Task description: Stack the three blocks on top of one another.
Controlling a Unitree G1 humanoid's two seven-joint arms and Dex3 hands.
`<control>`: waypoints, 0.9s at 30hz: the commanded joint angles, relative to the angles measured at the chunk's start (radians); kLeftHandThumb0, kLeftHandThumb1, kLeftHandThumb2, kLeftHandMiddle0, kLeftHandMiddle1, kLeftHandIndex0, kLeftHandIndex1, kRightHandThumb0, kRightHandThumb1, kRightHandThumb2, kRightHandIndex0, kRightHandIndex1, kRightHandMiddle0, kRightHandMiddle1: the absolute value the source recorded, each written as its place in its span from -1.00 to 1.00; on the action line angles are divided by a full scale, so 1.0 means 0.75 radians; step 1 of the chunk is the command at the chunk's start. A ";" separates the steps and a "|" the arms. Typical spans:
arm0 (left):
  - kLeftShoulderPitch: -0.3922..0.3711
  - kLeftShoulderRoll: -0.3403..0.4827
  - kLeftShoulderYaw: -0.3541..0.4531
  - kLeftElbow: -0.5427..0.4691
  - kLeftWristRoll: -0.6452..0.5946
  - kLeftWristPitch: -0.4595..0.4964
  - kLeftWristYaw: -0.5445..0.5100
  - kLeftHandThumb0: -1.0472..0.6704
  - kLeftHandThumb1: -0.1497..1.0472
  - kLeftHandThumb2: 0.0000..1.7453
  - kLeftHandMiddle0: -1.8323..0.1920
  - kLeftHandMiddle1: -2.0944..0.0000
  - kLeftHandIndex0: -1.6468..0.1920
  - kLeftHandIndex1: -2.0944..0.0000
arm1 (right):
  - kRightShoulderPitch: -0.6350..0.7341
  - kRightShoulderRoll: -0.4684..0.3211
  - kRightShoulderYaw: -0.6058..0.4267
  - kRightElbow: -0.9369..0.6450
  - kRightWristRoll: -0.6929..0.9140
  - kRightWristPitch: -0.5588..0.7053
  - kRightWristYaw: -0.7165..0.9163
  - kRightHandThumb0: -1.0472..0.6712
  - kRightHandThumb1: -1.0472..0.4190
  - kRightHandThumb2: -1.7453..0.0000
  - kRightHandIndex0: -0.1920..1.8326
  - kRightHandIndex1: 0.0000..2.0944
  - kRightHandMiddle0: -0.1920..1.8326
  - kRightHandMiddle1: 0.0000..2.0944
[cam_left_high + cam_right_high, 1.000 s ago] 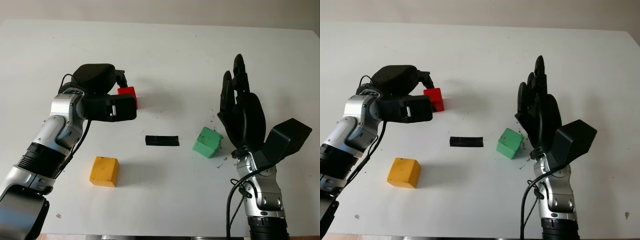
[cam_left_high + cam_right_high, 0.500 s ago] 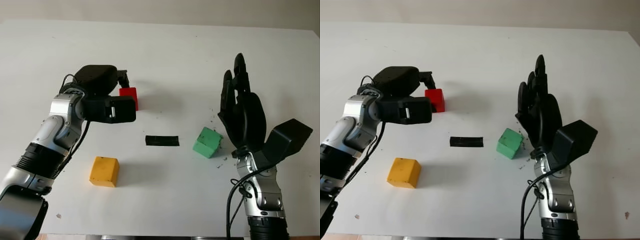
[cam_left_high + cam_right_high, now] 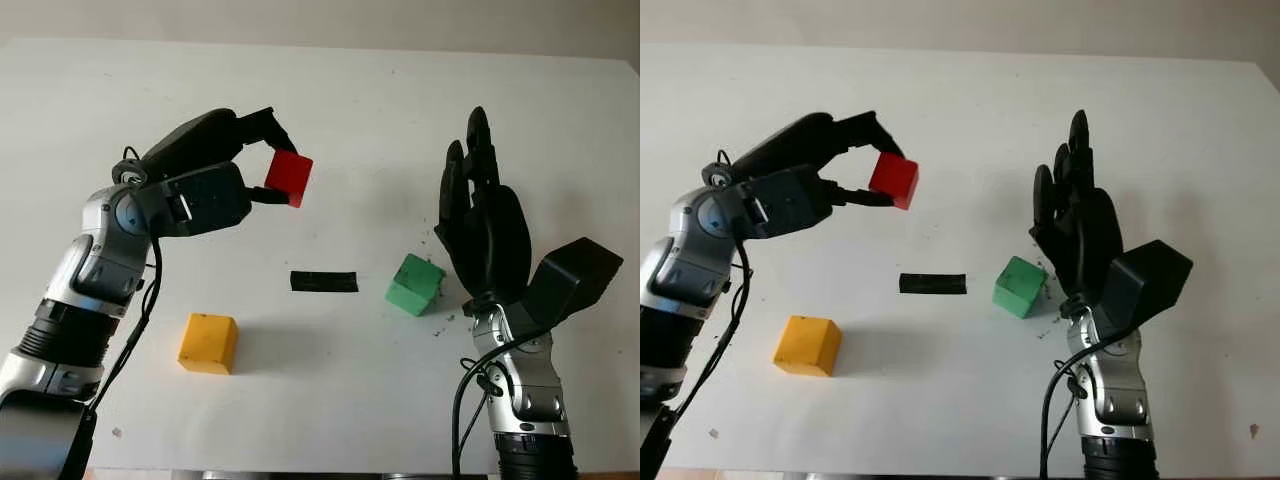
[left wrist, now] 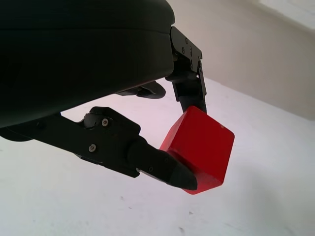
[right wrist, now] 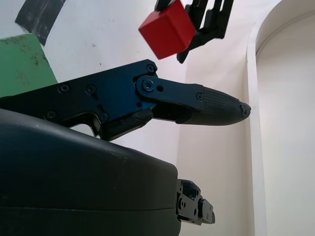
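Observation:
My left hand (image 3: 272, 168) is shut on the red block (image 3: 288, 177), which hangs tilted in the air above the table's left-middle. In the left wrist view the red block (image 4: 199, 149) is pinched between black fingertips (image 4: 170, 169). The yellow block (image 3: 208, 343) lies on the table at the front left. The green block (image 3: 415, 284) sits right of centre, just left of my right hand (image 3: 480, 215), which stands upright and open beside it. The right wrist view catches the red block (image 5: 166, 28) and a corner of the green block (image 5: 22, 64).
A strip of black tape (image 3: 324, 281) lies flat on the white table (image 3: 330, 100) between the yellow and green blocks. Small dark specks dot the surface around the green block.
My left hand has lifted the red block off the table and carried it up and slightly right. The right hand has not moved.

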 commanded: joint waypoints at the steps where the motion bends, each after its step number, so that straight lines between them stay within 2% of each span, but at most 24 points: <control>1: 0.021 0.003 0.031 -0.080 -0.044 0.012 -0.034 -0.22 0.94 -0.94 0.46 0.95 0.42 -0.28 | 0.014 0.003 -0.001 -0.019 0.008 0.006 -0.001 -0.62 -1.00 0.33 -1.00 -1.00 -1.00 -1.00; 6: 0.061 0.002 0.022 -0.194 -0.103 0.068 -0.116 -0.19 0.91 -0.95 0.45 0.95 0.44 -0.35 | 0.015 0.004 0.003 -0.021 0.006 0.012 -0.002 -0.63 -1.00 0.34 -1.00 -1.00 -1.00 -1.00; 10: 0.084 -0.009 0.002 -0.221 -0.132 0.084 -0.162 -0.20 0.94 -0.94 0.47 0.95 0.49 -0.42 | 0.020 0.004 0.005 -0.024 0.007 0.009 0.001 -0.61 -1.00 0.33 -1.00 -1.00 -1.00 -1.00; 16: 0.110 -0.025 -0.061 -0.288 -0.110 0.201 -0.223 -0.21 0.94 -0.94 0.50 0.97 0.51 -0.43 | 0.030 0.004 0.007 -0.045 -0.004 0.018 -0.011 -0.61 -1.00 0.32 -1.00 -1.00 -1.00 -1.00; 23: 0.163 -0.045 -0.141 -0.358 0.005 0.251 -0.195 -0.24 0.91 -0.94 0.51 0.96 0.50 -0.57 | 0.030 0.009 0.012 -0.046 -0.008 0.013 -0.017 -0.62 -1.00 0.34 -1.00 -1.00 -1.00 -1.00; 27: 0.225 -0.077 -0.161 -0.388 0.043 0.292 -0.174 -0.23 0.93 -0.94 0.52 0.97 0.52 -0.52 | 0.029 0.011 0.018 -0.047 -0.012 0.012 -0.019 -0.61 -1.00 0.33 -1.00 -1.00 -1.00 -1.00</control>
